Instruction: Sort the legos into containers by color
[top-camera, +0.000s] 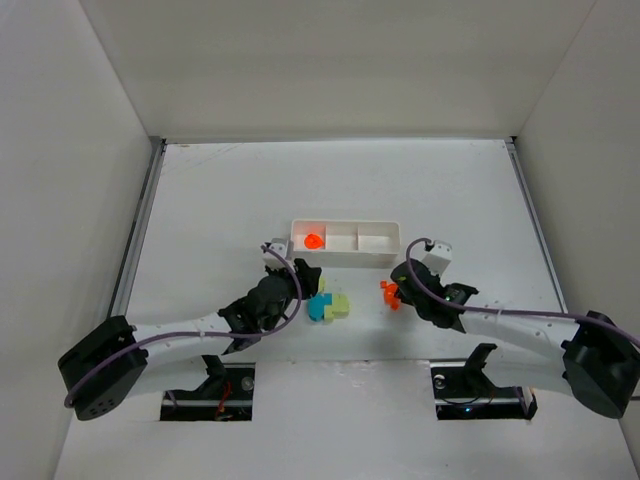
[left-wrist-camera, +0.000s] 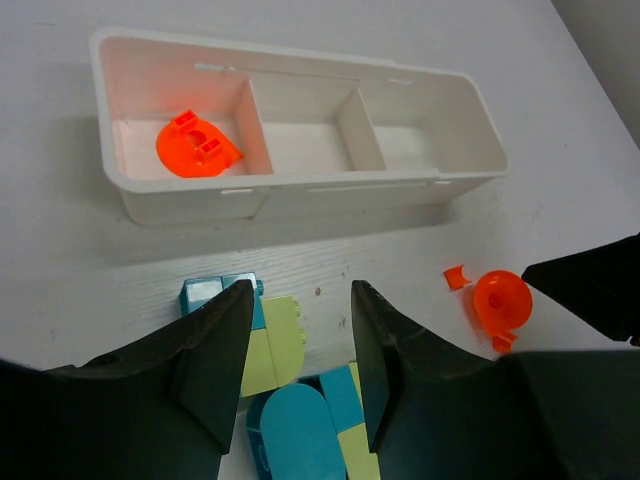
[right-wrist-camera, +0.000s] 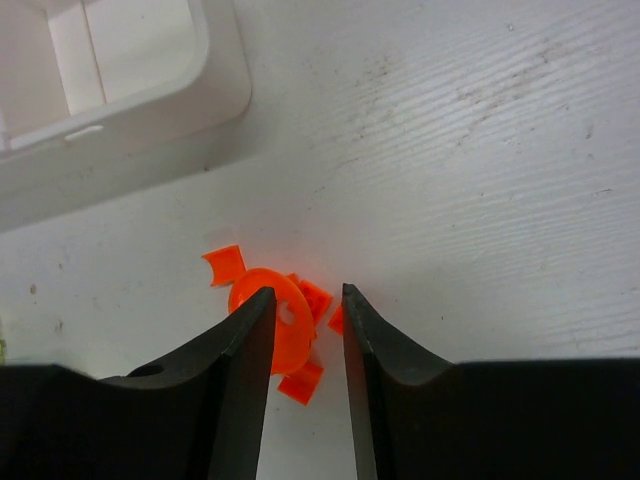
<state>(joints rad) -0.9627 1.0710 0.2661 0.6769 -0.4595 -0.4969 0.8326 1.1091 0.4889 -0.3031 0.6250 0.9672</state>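
A long white tray (top-camera: 345, 259) with three square compartments lies across the middle of the bench (top-camera: 220, 200). Its left compartment holds one orange-red lego (top-camera: 313, 241), and the middle and right compartments hold nothing, so the sorting looks barely begun. Near the tray's front wall, a cluster of teal-blue and yellow-green legos (top-camera: 328, 306) sits on the bench, the blocks touching one another. To the right of it lie loose orange-red pieces (top-camera: 389, 293): a round disc (right-wrist-camera: 295, 340) with small fragments beside it.

The left arm (top-camera: 190, 335) reaches over the mixed cluster, probably to single out one block. The left jaws stand moderately wide and hold nothing, with their tips above the blocks.

The right arm (top-camera: 500, 322) points down at the disc, which likely belongs with the orange-red lego in the tray. The right jaws are only narrowly apart, framing the disc's edge. They are not clamped on it, and whether a finger touches it cannot be told
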